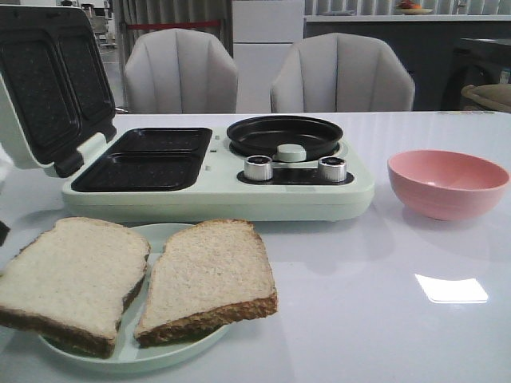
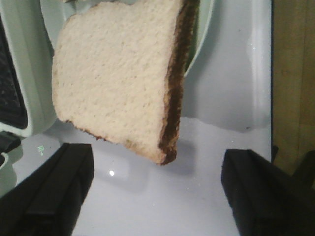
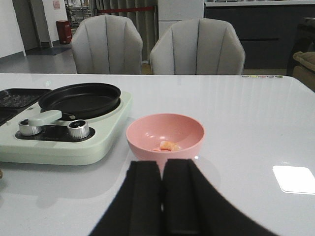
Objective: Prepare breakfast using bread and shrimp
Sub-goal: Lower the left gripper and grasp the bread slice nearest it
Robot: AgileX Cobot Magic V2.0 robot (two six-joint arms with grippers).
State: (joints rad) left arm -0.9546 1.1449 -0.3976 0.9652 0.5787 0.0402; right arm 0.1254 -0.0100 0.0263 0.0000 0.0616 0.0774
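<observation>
Bread (image 1: pixel 140 275), two porous, dark-crusted slices, still lies on the plate (image 1: pixel 180 351) in front of the cooker (image 1: pixel 215 171), so you've cooked nothing yet. Shrimp (image 3: pixel 168 145) sits in the smooth pink bowl (image 3: pixel 165 130) beside the cooker. Your left gripper (image 2: pixel 155 191) is spread wide; your right gripper (image 3: pixel 162 196) is closed, empty.

Item, left gripper (image 2: pixel 157 187): I log two matte black, blocky plastic fingers (image 2: pixel 54 191) with flat faces and squared edges. Item, right gripper (image 3: pixel 162 196): two matte black fingers (image 3: pixel 142 196), smooth, rounded tops, flaring wider toward the base.
</observation>
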